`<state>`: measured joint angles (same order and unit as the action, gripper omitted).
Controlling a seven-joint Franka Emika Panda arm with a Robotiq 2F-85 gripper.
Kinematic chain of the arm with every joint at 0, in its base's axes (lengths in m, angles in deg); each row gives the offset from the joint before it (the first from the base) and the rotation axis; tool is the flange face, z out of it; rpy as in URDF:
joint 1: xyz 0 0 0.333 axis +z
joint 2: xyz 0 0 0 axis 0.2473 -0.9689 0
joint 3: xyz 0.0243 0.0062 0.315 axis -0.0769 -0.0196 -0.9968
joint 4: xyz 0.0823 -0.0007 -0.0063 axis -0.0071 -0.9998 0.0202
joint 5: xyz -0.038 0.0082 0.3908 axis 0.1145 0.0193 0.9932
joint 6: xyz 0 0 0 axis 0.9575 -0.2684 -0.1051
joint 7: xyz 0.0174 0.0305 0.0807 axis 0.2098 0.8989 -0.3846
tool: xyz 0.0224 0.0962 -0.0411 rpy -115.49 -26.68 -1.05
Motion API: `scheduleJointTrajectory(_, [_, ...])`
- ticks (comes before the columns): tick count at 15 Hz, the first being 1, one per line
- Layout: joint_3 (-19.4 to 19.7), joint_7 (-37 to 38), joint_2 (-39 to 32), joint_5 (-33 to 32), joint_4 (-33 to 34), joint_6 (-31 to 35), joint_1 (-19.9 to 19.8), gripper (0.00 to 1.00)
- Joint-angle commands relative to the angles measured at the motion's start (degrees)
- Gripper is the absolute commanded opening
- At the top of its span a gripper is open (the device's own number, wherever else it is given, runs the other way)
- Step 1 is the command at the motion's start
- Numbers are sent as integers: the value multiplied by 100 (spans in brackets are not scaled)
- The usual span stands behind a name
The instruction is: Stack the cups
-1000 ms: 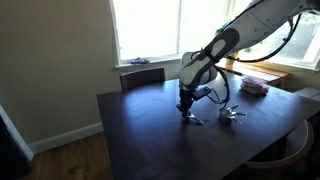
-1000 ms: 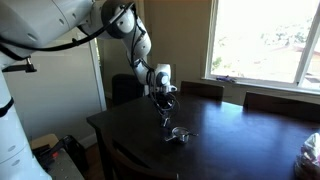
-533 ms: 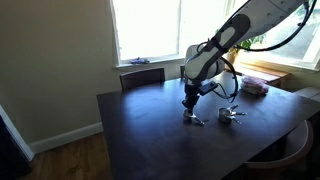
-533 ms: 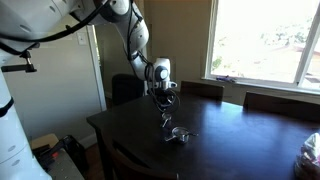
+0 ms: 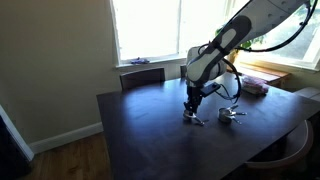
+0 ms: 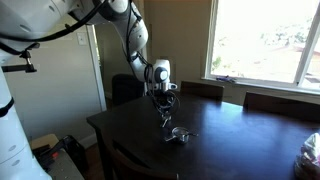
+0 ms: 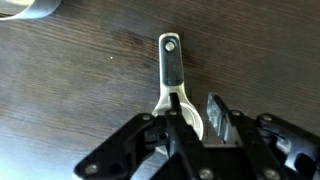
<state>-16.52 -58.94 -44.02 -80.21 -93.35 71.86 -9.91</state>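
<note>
Lower centre of the wrist view, 1 small shiny silver metal measuring cup (image 7: pixel 171 70) lies on the dark wooden worktop (image 7: pixel 70 90), bowl under the left of the fingers (image 7: pixel 216 115), which stand apart. Likely light, stiff, slippery; pinch the bowl's rim.

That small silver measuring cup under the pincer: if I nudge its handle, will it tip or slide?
The small shiny silver metal measuring cup looks rigid and light, so it probably slides or spins on the smooth dark wooden table rather than tip. Its polished, straight handle may slip from a pinch.
</note>
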Motion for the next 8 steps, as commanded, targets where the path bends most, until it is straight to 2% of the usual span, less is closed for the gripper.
scheduleJointTrajectory(1, [183,341,126,-74,-259,128,118,67])
scheduleJointTrajectory(6, [239,532,-253,-8,38,11,90,98])
scheduleJointTrajectory(8, [192,504,-429,28,143,55,47,100])
